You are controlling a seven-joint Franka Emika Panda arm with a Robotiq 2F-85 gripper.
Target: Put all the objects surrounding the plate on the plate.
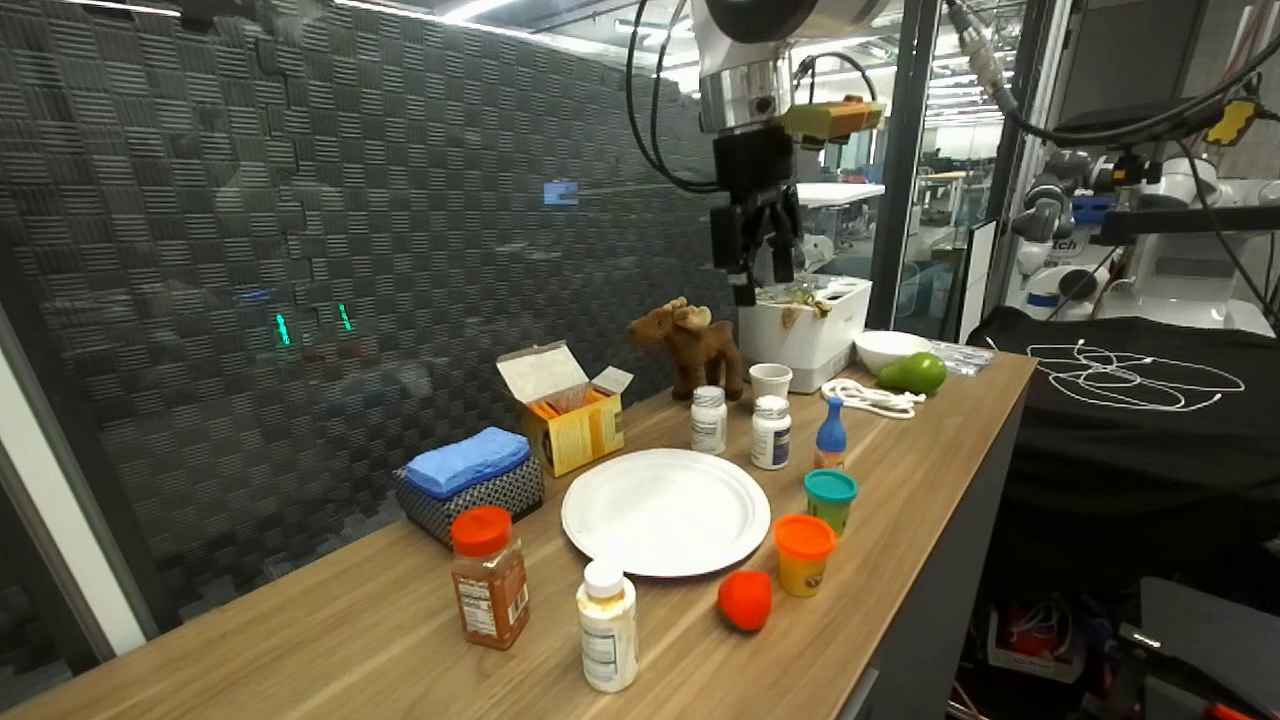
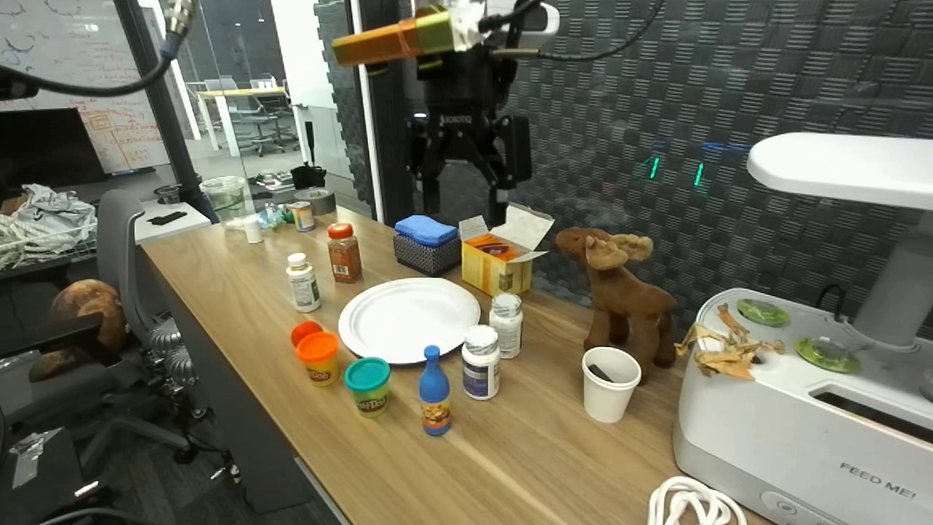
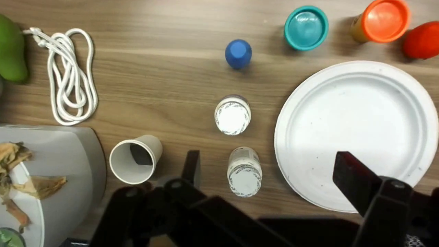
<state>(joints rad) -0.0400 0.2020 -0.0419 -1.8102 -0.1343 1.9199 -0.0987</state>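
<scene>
The white plate (image 1: 665, 512) lies bare on the wooden table; it also shows in the wrist view (image 3: 356, 120). Two white pill bottles (image 1: 708, 425) (image 1: 771, 435) stand beside it; a third (image 1: 607, 635) stands across the plate with the brown, orange-red-lidded jar (image 1: 490, 585). The orange cup (image 2: 318, 359), teal cup (image 2: 369, 386), red ball-like thing (image 1: 745, 600) and a blue bottle (image 2: 435, 394) stand along another side. My gripper (image 3: 267, 168) is open and empty, high above the table; in the wrist view one pill bottle (image 3: 244, 175) appears between its fingers. It shows in both exterior views (image 1: 765, 275) (image 2: 465, 204).
A yellow carton (image 1: 575, 430) and a dark box with a blue cloth (image 1: 470, 475) stand by the wall side. A brown toy moose (image 2: 627, 299), white paper cup (image 2: 611, 386), white planter (image 2: 787, 415), white cord (image 3: 72, 79), green pear-like thing (image 1: 915, 373) and white bowl (image 1: 890, 350) stand farther along.
</scene>
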